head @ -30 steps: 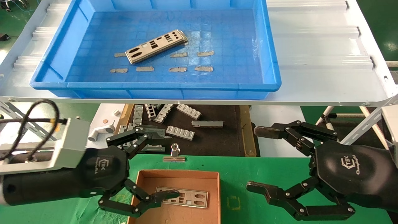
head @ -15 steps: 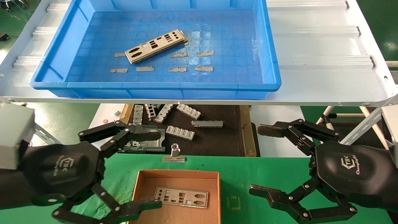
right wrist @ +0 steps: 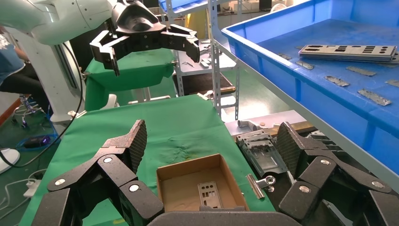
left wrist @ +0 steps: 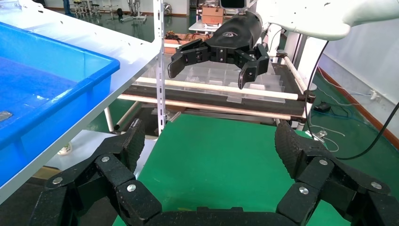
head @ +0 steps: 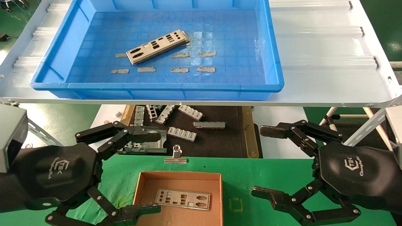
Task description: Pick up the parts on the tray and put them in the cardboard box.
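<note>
In the head view, the cardboard box (head: pixel 179 199) is serving as the landmark: one part (head: pixel 183 198) is lying flat on its floor, the left gripper (head: pixel 150 171) is hanging just beside the box's left wall with its jaws spread wide and nothing between them, and the right gripper (head: pixel 262 161) is waiting to the box's right, likewise spread and empty. Beyond the box, on the raised shelf, the tray (head: pixel 276 78) is holding the remaining parts (head: pixel 158 46), lying at an angle among small tape strips (head: pixel 179 69). The step in hand appears to be the reach for those parts; the working gripper should be rising clear of the shelf edge, aligning its jaws across the narrow width, and taking only the topmost plate. In the left wrist view, the left gripper (left wrist: pixel 207 141) is showing spread, empty jaws over the green cloth (left wrist: pixel 221 155), with the tray (left wrist: pixel 99 70) off to one side. In the right wrist view, the right gripper (right wrist: pixel 209 136) is open to the right of the cardboard box (right wrist: pixel 200 183), with the boxed part (right wrist: pixel 209 193) visible inside and the tray's parts (right wrist: pixel 350 52) beyond.
</note>
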Controlling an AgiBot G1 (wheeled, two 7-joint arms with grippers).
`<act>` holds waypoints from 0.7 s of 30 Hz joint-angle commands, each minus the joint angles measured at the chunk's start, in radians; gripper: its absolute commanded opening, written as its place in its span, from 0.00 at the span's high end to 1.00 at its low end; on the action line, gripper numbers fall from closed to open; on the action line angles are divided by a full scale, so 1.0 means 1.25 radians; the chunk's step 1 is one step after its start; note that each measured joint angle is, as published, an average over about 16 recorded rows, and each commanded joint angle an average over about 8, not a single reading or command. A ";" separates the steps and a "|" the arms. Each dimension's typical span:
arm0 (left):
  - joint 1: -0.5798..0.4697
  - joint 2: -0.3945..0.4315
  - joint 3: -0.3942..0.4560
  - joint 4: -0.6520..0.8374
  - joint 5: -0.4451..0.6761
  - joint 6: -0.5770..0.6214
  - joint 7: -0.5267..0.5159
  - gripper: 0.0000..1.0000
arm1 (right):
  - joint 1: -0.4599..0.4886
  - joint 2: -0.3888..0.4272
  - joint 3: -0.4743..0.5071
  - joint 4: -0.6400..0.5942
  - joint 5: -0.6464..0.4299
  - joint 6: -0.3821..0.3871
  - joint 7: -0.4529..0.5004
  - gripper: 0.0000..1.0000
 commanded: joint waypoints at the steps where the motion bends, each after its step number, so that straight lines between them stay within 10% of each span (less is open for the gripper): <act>1: 0.000 0.001 0.002 0.001 0.001 -0.002 0.001 0.00 | 0.000 0.000 0.000 0.000 0.000 0.000 0.000 0.00; 21: -0.002 0.002 0.009 0.003 0.005 -0.007 0.004 0.00 | 0.000 0.000 0.000 0.000 0.000 0.000 0.000 0.00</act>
